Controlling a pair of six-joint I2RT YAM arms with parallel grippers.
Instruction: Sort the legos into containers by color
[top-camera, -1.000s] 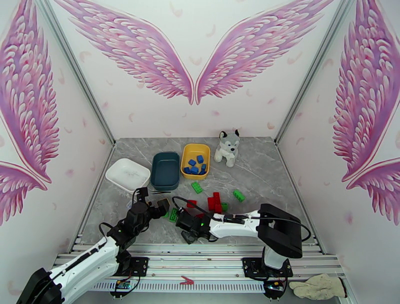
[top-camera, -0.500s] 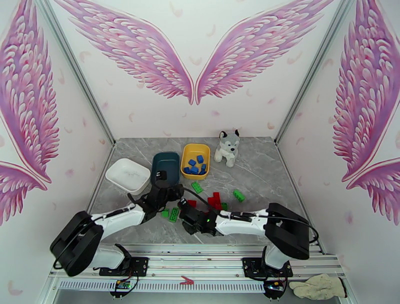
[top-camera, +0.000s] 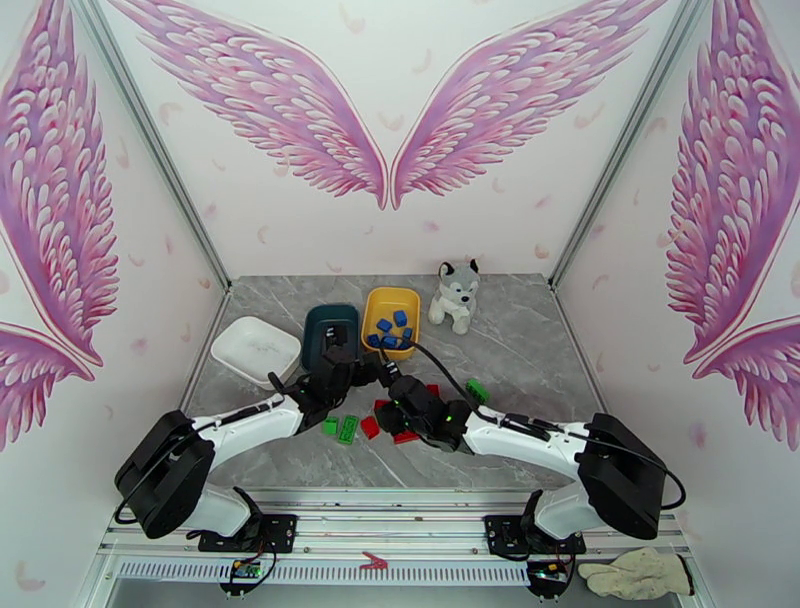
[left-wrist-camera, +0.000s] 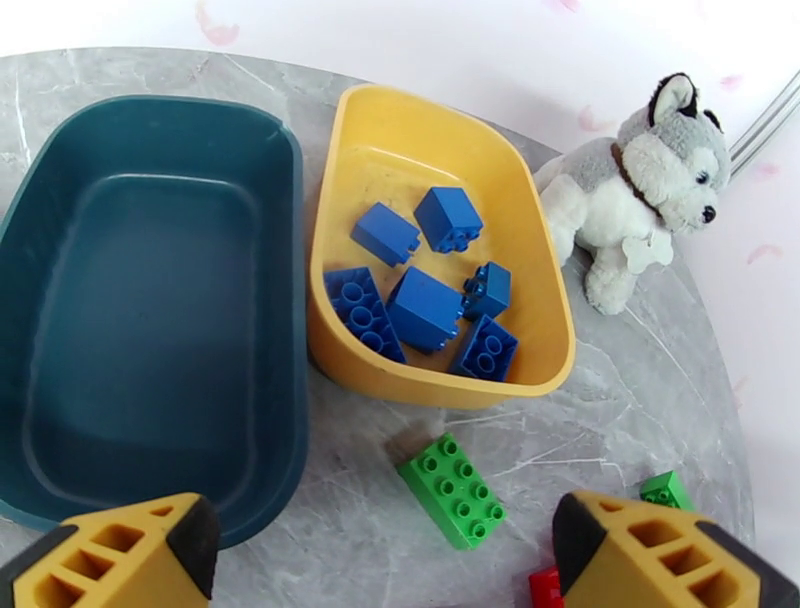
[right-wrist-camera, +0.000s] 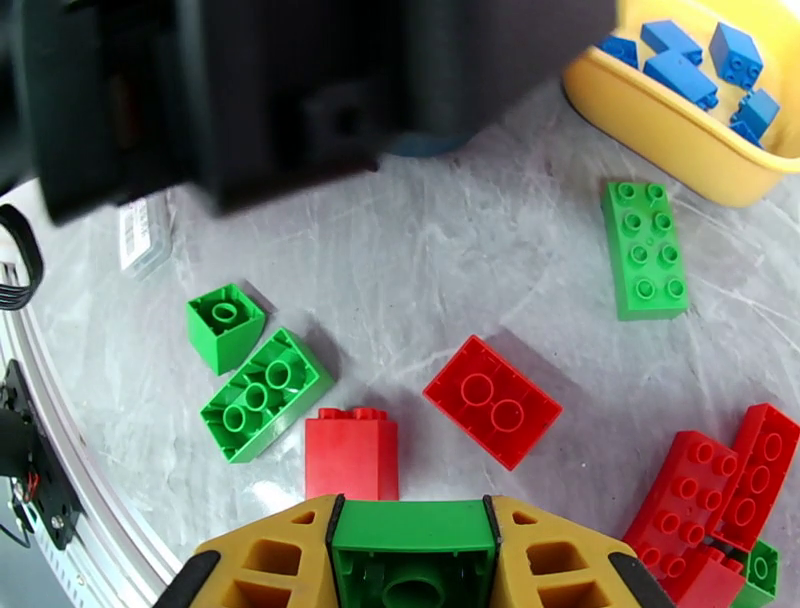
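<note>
Right gripper (right-wrist-camera: 413, 572) has advanced away from its base, pinching a green lego (right-wrist-camera: 413, 528). Left gripper (left-wrist-camera: 385, 555) is spread wide near dark teal tray (left-wrist-camera: 150, 300) and yellow tray (left-wrist-camera: 440, 385), which holds blue legos (left-wrist-camera: 425, 308).

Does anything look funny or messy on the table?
Nothing looks broken. A plush husky sits beside the yellow tray, and it is no lego. A small green brick and a longer green brick lie upside down, hollow sides up. Some red bricks lie in a jumbled heap.
</note>
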